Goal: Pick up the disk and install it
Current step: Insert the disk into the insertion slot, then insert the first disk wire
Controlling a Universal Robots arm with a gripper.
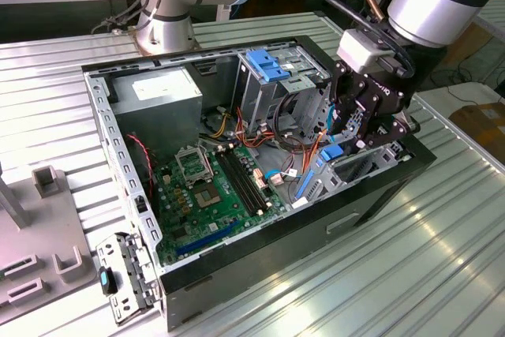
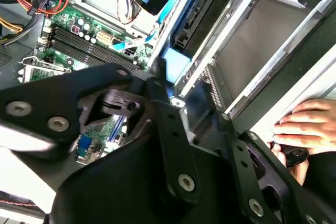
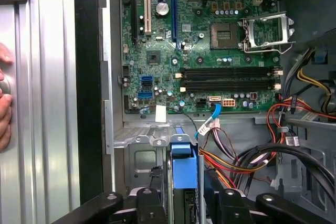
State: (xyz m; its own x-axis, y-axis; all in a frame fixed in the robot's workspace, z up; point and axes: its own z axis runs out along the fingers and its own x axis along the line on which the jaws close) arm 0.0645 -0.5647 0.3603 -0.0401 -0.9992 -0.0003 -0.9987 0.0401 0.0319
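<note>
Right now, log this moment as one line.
phase: install | claw: shut on the disk, held edge-on at drive bay | computer case: open | person's hand: beside case

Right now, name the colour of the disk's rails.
Bright blue rails on the disk; best in first wrist view.

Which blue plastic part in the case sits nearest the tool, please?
The blue-railed grey metal disk in the tool, not the blue bracket atop the metal cage.

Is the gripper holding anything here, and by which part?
The disk, it seems: the gripper clamps it edge-on, across its two flat sides, near the blue-railed end.
</note>
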